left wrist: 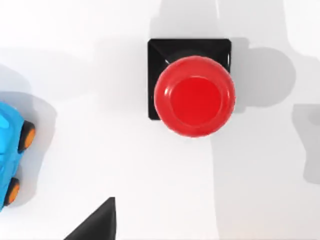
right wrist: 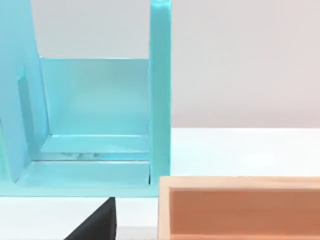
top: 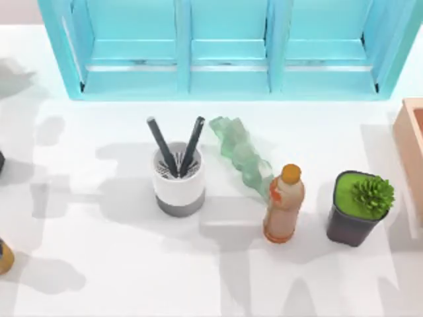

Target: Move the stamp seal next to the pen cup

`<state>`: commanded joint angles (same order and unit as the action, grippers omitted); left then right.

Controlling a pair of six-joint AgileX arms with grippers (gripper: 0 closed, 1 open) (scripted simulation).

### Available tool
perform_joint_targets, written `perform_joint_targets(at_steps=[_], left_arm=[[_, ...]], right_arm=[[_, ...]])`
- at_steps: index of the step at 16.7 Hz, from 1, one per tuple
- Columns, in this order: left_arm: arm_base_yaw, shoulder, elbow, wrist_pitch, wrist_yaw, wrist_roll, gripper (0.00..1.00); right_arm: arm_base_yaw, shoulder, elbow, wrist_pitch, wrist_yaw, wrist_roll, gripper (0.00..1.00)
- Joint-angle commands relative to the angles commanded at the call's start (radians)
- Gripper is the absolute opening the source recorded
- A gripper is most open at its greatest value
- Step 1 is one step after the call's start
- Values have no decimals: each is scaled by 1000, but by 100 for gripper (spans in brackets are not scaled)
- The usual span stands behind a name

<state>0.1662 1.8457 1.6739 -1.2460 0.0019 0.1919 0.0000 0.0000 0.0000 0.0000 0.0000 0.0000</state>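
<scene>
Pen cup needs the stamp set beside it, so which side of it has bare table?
The white cylindrical pen cup has bare white table to its left and in front. Its right is crowded by the crumpled green plastic bottle and the orange drink bottle.

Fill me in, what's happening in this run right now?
Nothing is gripped yet. In the left wrist view the camera looks straight down on the stamp seal, which stands upright on the white table with a blue toy car off to one side. In the top view the pen cup stands mid-table with two pens in it, beside a green crumpled piece, an orange bottle and a potted plant. The right wrist view faces the blue shelf and a wooden box.
</scene>
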Motion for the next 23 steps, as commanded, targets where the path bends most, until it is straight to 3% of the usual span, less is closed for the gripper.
perform_joint_targets(at_steps=[5, 11, 14, 23], left_arm=[[22, 230, 238, -148, 0, 25, 100], [19, 251, 261, -162, 0, 27, 100], [22, 255, 222, -122, 0, 25, 100], [28, 298, -64, 209, 1, 31, 100]], right_arm=[[0, 0, 0, 0, 0, 0, 100], [0, 0, 0, 0, 0, 0, 100], [0, 0, 0, 0, 0, 0, 100], [0, 0, 0, 0, 0, 0, 100]])
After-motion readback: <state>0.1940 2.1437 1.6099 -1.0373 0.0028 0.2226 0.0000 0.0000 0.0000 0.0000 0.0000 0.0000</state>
